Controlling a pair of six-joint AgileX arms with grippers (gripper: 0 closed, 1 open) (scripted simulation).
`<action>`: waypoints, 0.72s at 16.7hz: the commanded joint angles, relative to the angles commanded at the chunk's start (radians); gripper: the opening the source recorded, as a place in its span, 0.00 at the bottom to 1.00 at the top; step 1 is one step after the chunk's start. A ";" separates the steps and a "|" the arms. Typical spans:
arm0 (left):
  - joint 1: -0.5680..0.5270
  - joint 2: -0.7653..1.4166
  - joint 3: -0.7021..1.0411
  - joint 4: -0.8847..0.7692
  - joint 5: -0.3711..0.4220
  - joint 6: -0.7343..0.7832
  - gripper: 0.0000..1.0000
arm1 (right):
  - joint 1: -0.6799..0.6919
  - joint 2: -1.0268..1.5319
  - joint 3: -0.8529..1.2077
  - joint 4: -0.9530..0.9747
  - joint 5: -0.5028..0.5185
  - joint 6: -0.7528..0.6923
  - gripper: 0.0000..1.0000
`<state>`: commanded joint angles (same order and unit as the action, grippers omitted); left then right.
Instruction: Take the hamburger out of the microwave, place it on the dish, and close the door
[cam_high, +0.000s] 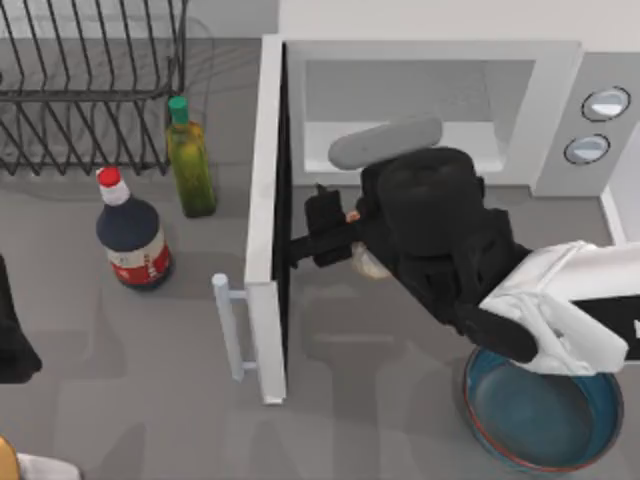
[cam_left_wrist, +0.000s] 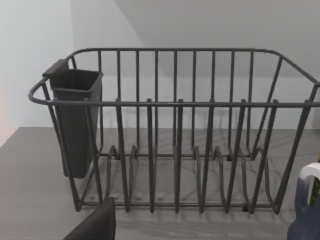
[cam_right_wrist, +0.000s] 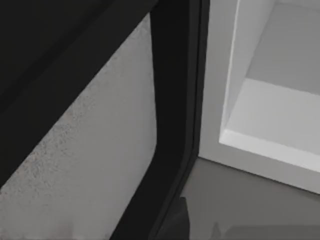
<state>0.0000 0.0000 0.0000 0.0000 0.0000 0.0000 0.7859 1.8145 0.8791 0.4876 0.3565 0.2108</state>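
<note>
Our left gripper (cam_high: 12, 345) sat parked at the table's left edge; by the open door (cam_high: 268, 230), our right gripper (cam_high: 322, 232), grip impossible to tell, hung beside the half-hidden hamburger (cam_high: 372, 266), which looked best carried clear of the door, rightward to the dish (cam_high: 545, 425)

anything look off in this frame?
Yes: the hamburger is in front of the open microwave, half hidden under the right arm, not in the dish. The door stands wide open, with the right gripper close against its inner face.
</note>
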 joint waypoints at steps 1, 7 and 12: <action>0.000 0.000 0.000 0.000 0.000 0.000 1.00 | -0.002 0.000 -0.001 -0.006 -0.010 -0.006 0.00; 0.000 0.000 0.000 0.000 0.000 0.000 1.00 | -0.063 -0.007 -0.029 -0.158 -0.296 -0.234 0.00; 0.000 0.000 0.000 0.000 0.000 0.000 1.00 | -0.198 -0.022 -0.070 -0.397 -0.744 -0.684 0.00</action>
<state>0.0000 0.0000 0.0000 0.0000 0.0000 0.0000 0.5875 1.7924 0.8090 0.0907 -0.3872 -0.4734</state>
